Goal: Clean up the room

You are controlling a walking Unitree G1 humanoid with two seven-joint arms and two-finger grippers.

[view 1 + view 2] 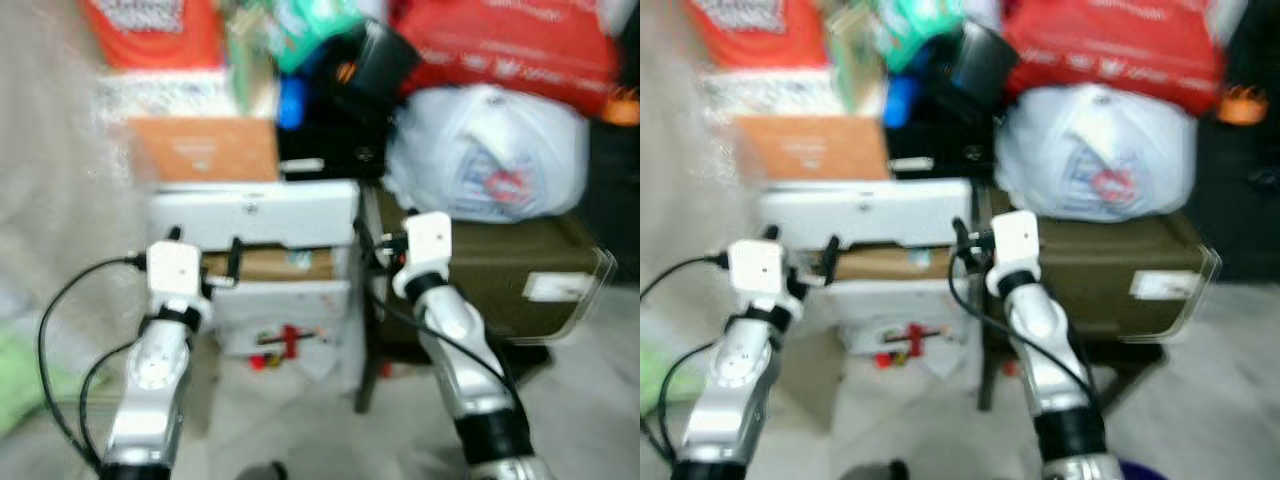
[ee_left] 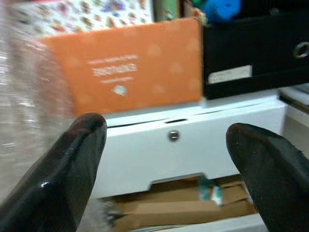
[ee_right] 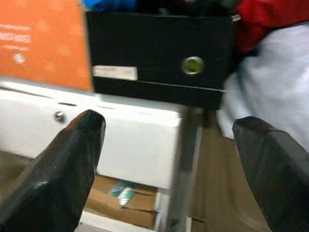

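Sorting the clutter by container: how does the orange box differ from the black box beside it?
The orange box has a plain face with small white print; the black box carries a white label and a round metal grommet. The orange box stands further to the robot's left, the black box nearer the white plastic bag. Both sit on the white drawer unit.

White drawer unit [image 1: 255, 215] w/ orange box [image 1: 205, 148] & black box [image 1: 330, 150] atop.
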